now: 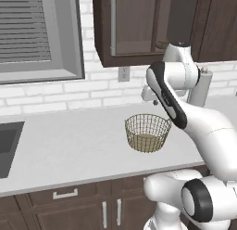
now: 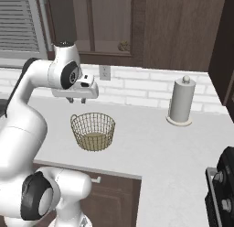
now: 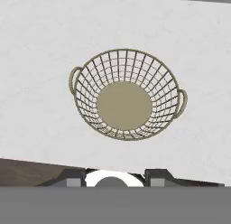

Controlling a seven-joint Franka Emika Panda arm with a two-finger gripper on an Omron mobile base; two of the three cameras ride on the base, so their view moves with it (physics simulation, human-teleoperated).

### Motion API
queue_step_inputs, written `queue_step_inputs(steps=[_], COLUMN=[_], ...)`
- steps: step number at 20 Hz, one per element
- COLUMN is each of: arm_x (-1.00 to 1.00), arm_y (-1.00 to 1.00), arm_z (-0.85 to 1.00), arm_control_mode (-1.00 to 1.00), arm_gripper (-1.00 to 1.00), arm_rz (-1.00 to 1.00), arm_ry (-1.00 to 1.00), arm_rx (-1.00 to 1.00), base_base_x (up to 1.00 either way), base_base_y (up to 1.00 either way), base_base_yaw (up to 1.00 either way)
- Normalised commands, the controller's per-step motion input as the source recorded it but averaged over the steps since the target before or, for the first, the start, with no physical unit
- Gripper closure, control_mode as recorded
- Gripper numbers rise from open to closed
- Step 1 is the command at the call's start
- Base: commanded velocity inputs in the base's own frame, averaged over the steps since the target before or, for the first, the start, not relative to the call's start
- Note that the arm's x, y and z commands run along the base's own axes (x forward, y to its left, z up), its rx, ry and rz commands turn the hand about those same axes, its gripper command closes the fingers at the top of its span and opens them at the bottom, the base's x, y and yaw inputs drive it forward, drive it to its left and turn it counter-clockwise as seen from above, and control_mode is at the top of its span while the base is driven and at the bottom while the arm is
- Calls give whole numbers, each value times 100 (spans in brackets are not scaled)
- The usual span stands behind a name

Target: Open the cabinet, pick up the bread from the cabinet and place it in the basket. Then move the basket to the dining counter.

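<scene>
- Our white arm rises close to the base cameras, elbow bent high, the hand held level above the worktop [image 2: 151, 143] and looking straight down
- Our fingers [image 2: 76, 100] hang above the basket [image 2: 93, 131], well clear of it; we cannot tell how far apart they stand, and nothing shows between them
- Basket sits upright on the white worktop, its tan base bare
- Bread [image 2: 122, 46] lies behind the cabinet [image 1: 139, 29] glass, on the shelf
- Paper towel roll [image 2: 181, 102] stands by the white brick wall; window left
</scene>
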Motion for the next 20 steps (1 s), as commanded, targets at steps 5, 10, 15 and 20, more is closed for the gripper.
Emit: queue_step_inputs(steps=[5,10,15,20], arm_x=[-80,-25,3,13], arm_y=[7,44,38,15], arm_z=[10,98,100,85], arm_control_mode=[-100,-100,-100,-100], arm_gripper=[-100,-100,-100,-100], arm_rz=[1,6,10,1], arm_ry=[-26,-47,-48,-39], arm_rx=[0,0,1,3], base_base_x=[0,0,0,0], base_base_y=[0,0,0,0], base_base_yaw=[0,0,0,0])
